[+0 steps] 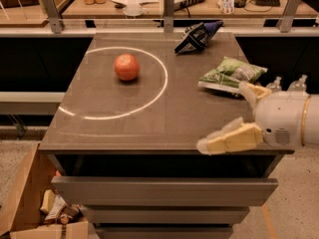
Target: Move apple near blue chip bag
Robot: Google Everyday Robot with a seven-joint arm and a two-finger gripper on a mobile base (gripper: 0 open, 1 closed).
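Note:
The apple (126, 66) is orange-red and sits on the brown table (124, 123) inside a white ring of light, left of centre. The blue chip bag (198, 36) lies at the table's far edge, right of centre. My gripper (234, 114) reaches in from the right over the table's front right corner, far from the apple. Its two pale yellow fingers (229, 139) are spread apart and hold nothing.
A green and white snack bag (230, 73) lies on the right side of the table, just behind my gripper. A metal rail with posts runs behind the table. Drawers sit under the tabletop. A cardboard box (30, 208) with items stands on the floor at lower left.

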